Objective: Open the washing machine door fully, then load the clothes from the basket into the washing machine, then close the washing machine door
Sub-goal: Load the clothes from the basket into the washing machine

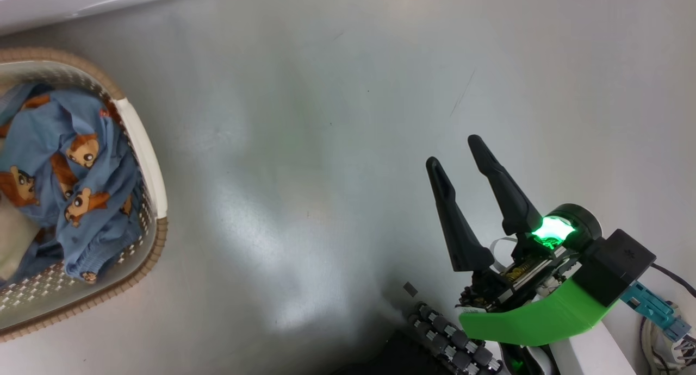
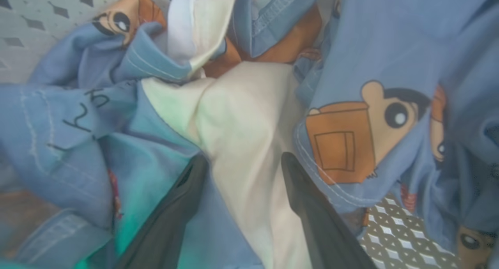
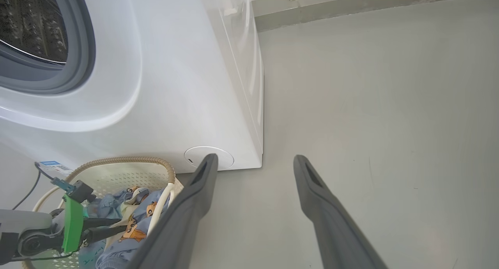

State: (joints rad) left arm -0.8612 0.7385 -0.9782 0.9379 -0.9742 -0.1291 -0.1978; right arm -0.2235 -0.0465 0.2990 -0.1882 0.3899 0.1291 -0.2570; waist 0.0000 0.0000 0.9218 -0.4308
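Note:
The cream basket [image 1: 142,147] stands on the floor at the left, holding the light blue clothes [image 1: 70,185] with orange-brown cartoon faces and a beige cloth [image 1: 13,239]. In the left wrist view my left gripper [image 2: 243,160] is open just above the pile, its fingers either side of the beige cloth [image 2: 241,117]. The right wrist view shows that left gripper [image 3: 119,227] reaching into the basket [image 3: 128,160] in front of the white washing machine [image 3: 175,85], whose drum [image 3: 35,23] is uncovered. The washing machine door is out of view. My right gripper [image 1: 457,149] hangs open over bare floor with nothing in it.
Grey floor [image 1: 326,147] stretches between the basket and my right arm. The washer's right front corner [image 3: 259,160] meets the floor beside the basket. A wall skirting [image 3: 351,7] runs behind. My base with its dark rollers [image 1: 451,337] and cables [image 1: 669,331] sits at the lower right.

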